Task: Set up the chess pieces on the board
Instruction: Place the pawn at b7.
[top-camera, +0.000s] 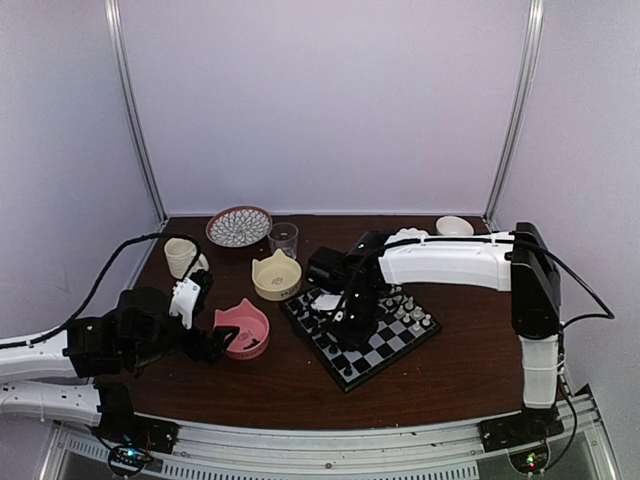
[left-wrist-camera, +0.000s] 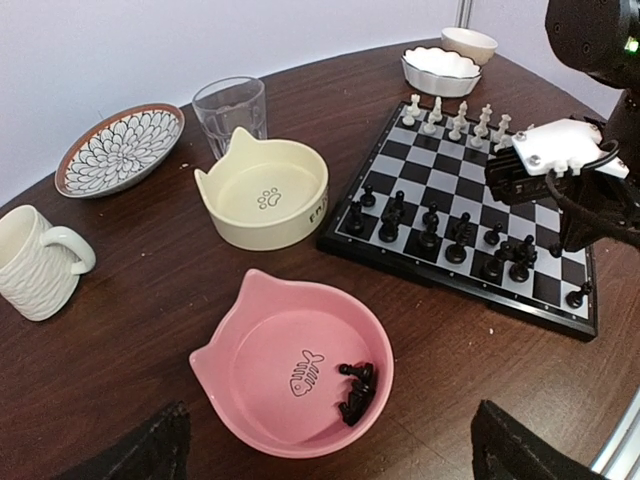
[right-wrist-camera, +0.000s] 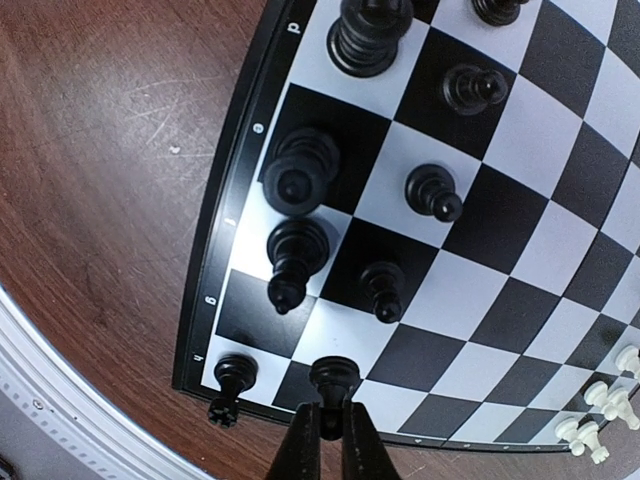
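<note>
The chessboard (top-camera: 385, 345) lies right of centre, also in the left wrist view (left-wrist-camera: 470, 190) and the right wrist view (right-wrist-camera: 500, 260). Several black chessmen (left-wrist-camera: 440, 235) stand on its near rows. My right gripper (right-wrist-camera: 328, 425) is shut on a black pawn (right-wrist-camera: 335, 378) standing on a dark square in the board's edge row. It shows from above over the board (top-camera: 350, 318). A few black chessmen (left-wrist-camera: 355, 392) lie in the pink cat-shaped bowl (left-wrist-camera: 250, 390). My left gripper (left-wrist-camera: 330, 465) hangs open and empty to the left of that bowl (top-camera: 250, 318).
White chessmen (left-wrist-camera: 455, 118) line the board's far row. A cream cat-shaped bowl (left-wrist-camera: 262, 193), a glass (left-wrist-camera: 230, 112), a patterned plate (left-wrist-camera: 118, 150) and a white mug (left-wrist-camera: 35, 262) stand left of the board. Two small white bowls (left-wrist-camera: 440, 68) sit behind it.
</note>
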